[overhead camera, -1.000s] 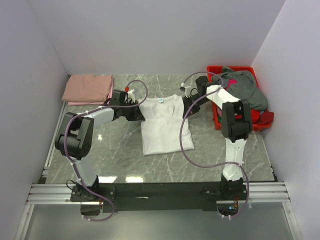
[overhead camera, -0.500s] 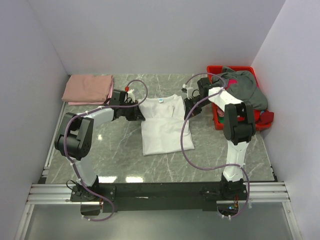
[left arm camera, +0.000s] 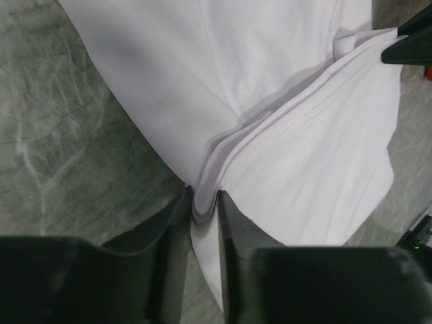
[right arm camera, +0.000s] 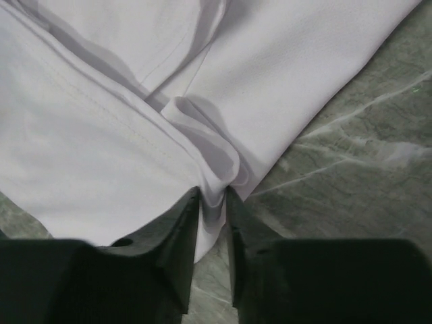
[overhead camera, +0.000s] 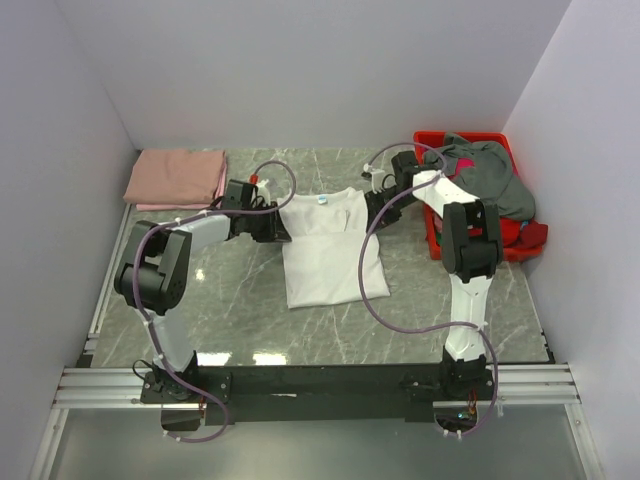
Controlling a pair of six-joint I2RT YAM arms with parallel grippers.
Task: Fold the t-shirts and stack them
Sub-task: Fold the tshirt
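While left gripper (left arm camera: pixel 202 200) and right gripper (right arm camera: pixel 211 197) pinch white t-shirt (overhead camera: pixel 325 262), on table (overhead camera: pixel 430 300)

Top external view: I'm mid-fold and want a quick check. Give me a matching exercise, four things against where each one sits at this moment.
Things
1. white t-shirt
2. salmon-pink t-shirt
3. grey t-shirt
4. red bin

Places
A. folded, at the far left corner of the table
B. heaped over the top of the bin
C. at the far right of the table, with clothes in it
D. spread mid-table, with a fold at one side between the fingers of the left gripper and a fold at the other between those of the right gripper

Pairs: 1-D, 2-A, 3-B, 4-C
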